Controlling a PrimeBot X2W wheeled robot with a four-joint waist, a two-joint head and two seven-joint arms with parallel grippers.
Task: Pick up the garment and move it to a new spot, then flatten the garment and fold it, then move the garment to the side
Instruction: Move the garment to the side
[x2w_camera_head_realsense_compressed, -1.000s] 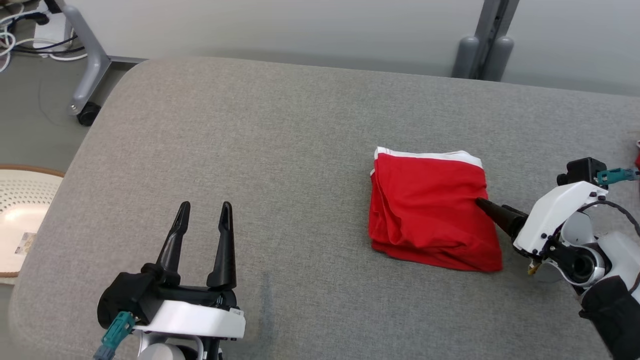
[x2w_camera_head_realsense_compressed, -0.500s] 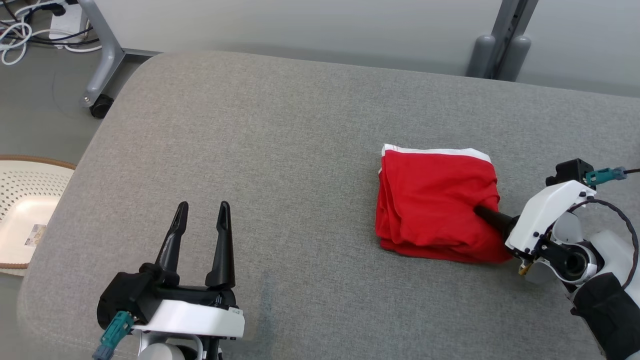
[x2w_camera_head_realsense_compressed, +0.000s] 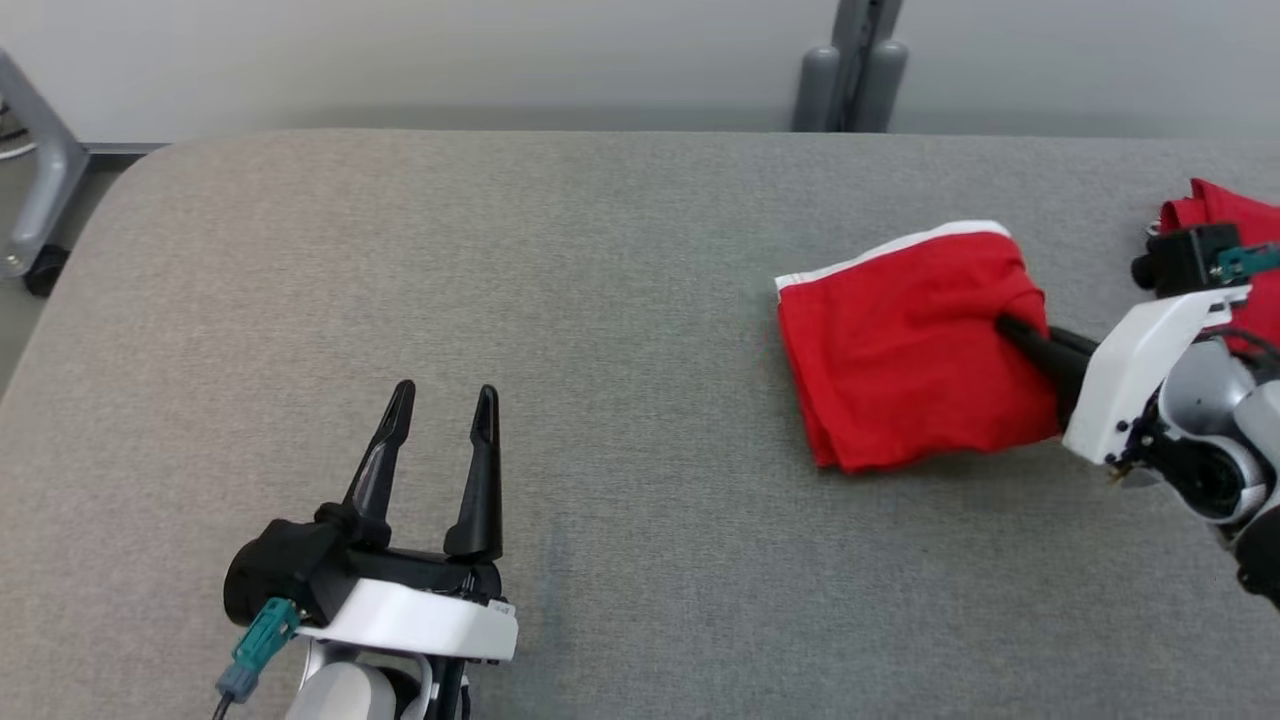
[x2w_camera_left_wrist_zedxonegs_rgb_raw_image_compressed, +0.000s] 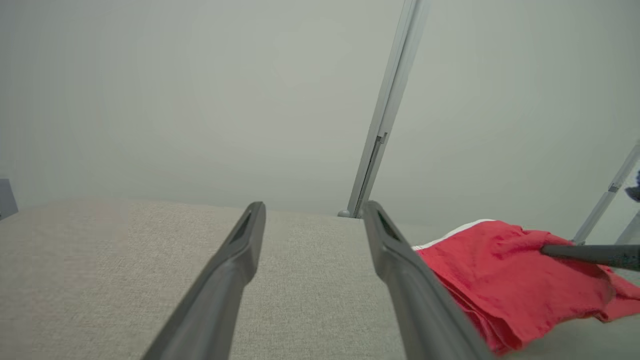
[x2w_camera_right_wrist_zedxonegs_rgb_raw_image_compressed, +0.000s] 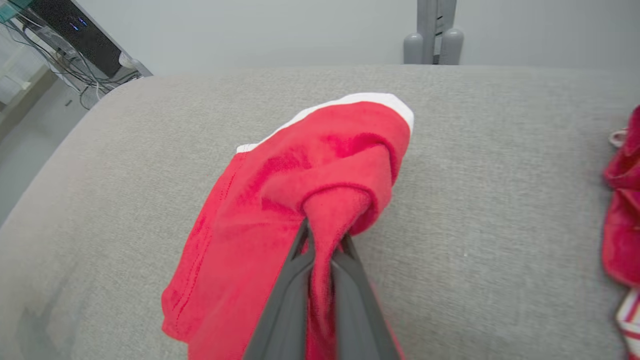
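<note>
- Step, by judgement: moving the folded garment (x2w_camera_head_realsense_compressed: 900, 370) aside; right gripper (x2w_camera_head_realsense_compressed: 1008, 325) pinched shut on a bunch of its right edge
- Garment held up right of centre over grey padded surface (x2w_camera_head_realsense_compressed: 500, 250)
- Left gripper (x2w_camera_head_realsense_compressed: 440, 400) spread wide, empty, well apart
- Next: carry without unfolding; another red cloth (x2w_camera_head_realsense_compressed: 1215, 205) crowds the right edge, open room left

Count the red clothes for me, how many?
2: a folded garment pinched in the right end effector, and another red cloth at the far right, partly hidden.

Grey padded surface (x2w_camera_head_realsense_compressed: 600, 250) — red garment (x2w_camera_head_realsense_compressed: 900, 340), second red cloth (x2w_camera_head_realsense_compressed: 1215, 205)
</note>
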